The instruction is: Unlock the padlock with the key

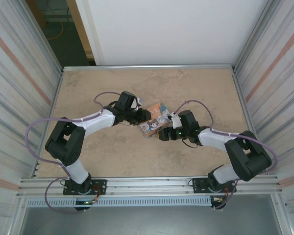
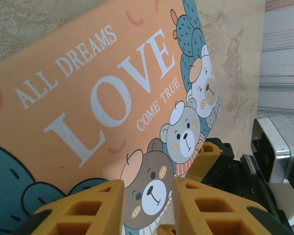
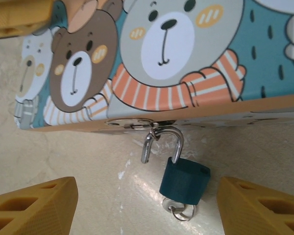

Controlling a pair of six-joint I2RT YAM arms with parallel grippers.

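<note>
The padlock [image 3: 184, 179] has a small teal-blue body and hangs by its thin silvery shackle [image 3: 162, 137] from the hasp [image 3: 132, 122] of the orange tin box [image 3: 186, 58]. One leg of the shackle is out of the body. The key [image 3: 179, 209], with a small ring, sticks in the bottom of the body. My right gripper [image 3: 147, 192] is open, its yellow fingers wide on either side of the padlock and touching nothing. My left gripper [image 2: 148, 188] is mostly shut at the lid of the tin box [image 2: 88, 98], with the bear picture showing through the gap.
The box [image 1: 154, 121] lies mid-table between the left gripper [image 1: 137, 117] and the right gripper [image 1: 161, 133]. The beige tabletop [image 1: 112, 152] is bare all round. Corrugated walls stand at both sides, and a metal rail [image 1: 147, 183] runs along the near edge.
</note>
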